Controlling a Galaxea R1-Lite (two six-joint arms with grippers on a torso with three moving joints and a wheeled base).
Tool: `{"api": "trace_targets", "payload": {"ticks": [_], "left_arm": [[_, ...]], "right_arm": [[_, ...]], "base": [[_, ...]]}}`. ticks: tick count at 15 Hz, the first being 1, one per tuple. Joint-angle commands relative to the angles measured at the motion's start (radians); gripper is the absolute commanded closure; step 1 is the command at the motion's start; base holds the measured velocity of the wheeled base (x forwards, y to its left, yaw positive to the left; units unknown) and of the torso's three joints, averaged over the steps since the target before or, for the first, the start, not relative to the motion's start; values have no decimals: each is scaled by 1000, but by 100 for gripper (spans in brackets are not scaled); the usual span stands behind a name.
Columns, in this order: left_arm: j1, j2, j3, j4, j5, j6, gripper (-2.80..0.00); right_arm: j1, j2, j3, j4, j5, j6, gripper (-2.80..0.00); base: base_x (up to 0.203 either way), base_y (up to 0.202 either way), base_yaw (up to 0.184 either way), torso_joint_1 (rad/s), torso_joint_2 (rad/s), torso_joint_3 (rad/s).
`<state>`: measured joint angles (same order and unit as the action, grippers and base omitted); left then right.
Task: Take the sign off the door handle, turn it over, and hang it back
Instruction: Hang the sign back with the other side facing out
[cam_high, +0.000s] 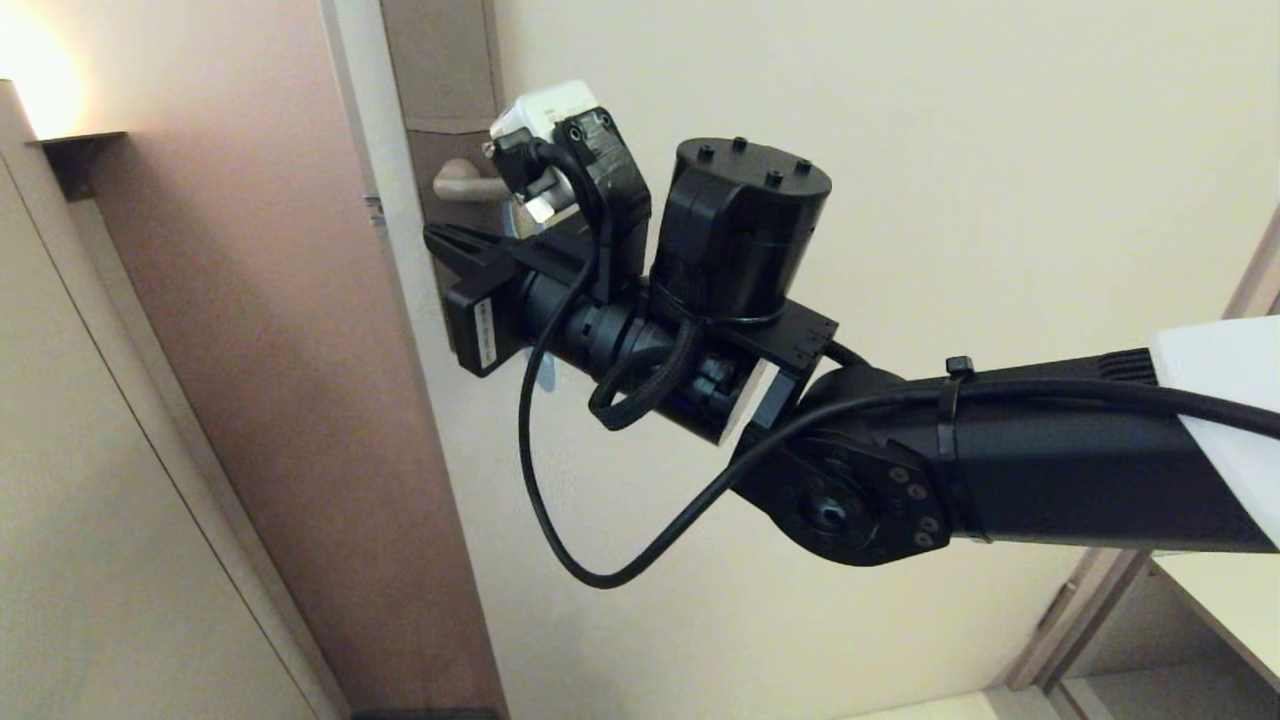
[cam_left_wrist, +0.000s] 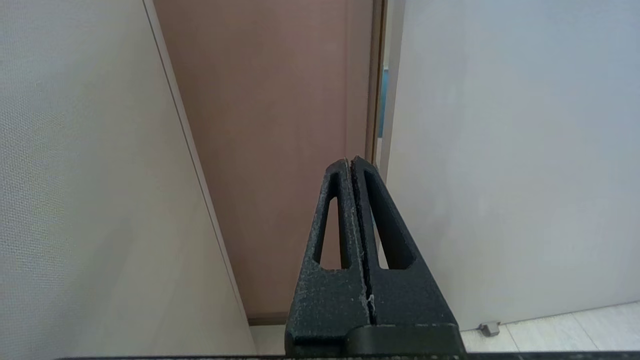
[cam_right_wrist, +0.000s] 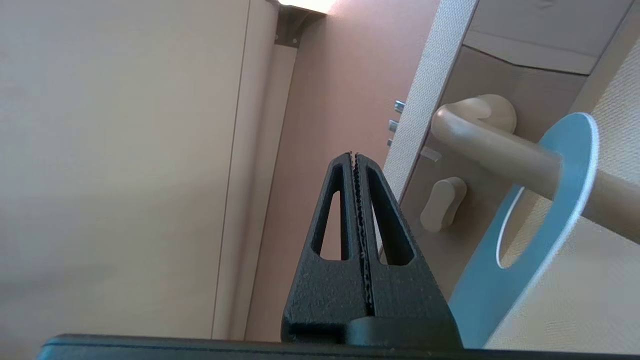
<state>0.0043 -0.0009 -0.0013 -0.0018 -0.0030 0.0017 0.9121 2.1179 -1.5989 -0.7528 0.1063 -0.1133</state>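
The sign (cam_right_wrist: 485, 295) hangs by its oval hole on the door handle (cam_right_wrist: 500, 150), blue face toward the right wrist camera; its lettering is out of view. In the head view the beige lever (cam_high: 465, 182) sticks out from the brown-grey backplate (cam_high: 440, 70), and my right wrist hides most of the sign. My right gripper (cam_right_wrist: 353, 156) is shut and empty. It sits beside the sign, just below the lever, and does not touch it; it also shows in the head view (cam_high: 440, 240). My left gripper (cam_left_wrist: 350, 161) is shut and empty, low down and away from the handle.
A small beige thumb-turn (cam_right_wrist: 442, 202) sits on the backplate below the lever. The pink-brown door frame (cam_high: 300, 350) and a beige wall panel (cam_high: 100, 500) lie left of the door. A doorstop (cam_left_wrist: 489, 327) stands on the floor by the door.
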Motion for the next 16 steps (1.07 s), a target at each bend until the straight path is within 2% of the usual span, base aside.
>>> {"api": "trace_targets", "payload": {"ticks": [1,7,12,16], "left_arm": [[0,1,0,-1,0,0,0],[0,1,0,0,0,0,0],[0,1,0,-1,0,0,0],[0,1,0,0,0,0,0]], "right_arm": [[0,-67,60,-1,3,0,0],[-28,-279,356,57,7,1,0],[-96,-253,377,51,0,-2,0],[-103,-177,365,8,-30,-2,0]], "base": [[0,0,0,0,0,0],[0,0,0,0,0,0],[0,0,0,0,0,0],[0,0,0,0,0,0]]}}
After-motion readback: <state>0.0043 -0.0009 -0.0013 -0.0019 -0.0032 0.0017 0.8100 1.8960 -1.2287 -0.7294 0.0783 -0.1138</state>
